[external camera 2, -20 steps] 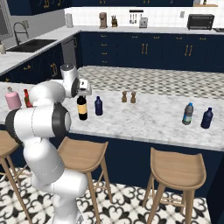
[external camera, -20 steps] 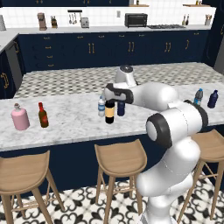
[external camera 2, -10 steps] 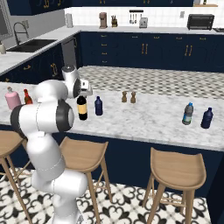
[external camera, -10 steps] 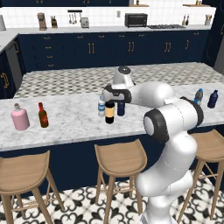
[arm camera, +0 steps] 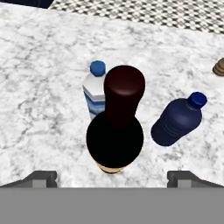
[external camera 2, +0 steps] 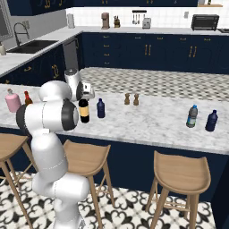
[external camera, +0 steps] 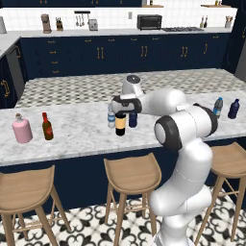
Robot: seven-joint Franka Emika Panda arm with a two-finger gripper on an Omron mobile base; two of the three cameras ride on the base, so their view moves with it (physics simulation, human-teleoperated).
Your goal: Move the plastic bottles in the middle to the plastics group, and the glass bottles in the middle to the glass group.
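Arm has edged in since prev frame; pincer [arm camera: 112, 178] spread wide above wine bottle [arm camera: 115, 131], bottles unmoved

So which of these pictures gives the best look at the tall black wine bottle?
The hand view: the wine bottle sits centred and large, seen from above, dark top and yellowish label edge clear. The left base view shows it small, neck hidden behind the arm. The right base view shows its lower body.

The wine bottle [arm camera: 115, 131] stands directly under the gripper [arm camera: 112, 177] (fingers spread wide of it); the clear bottle [arm camera: 95, 94] crowds just behind it; the navy bottle [arm camera: 177, 120] stands near beside; other bottles and two shakers elsewhere.
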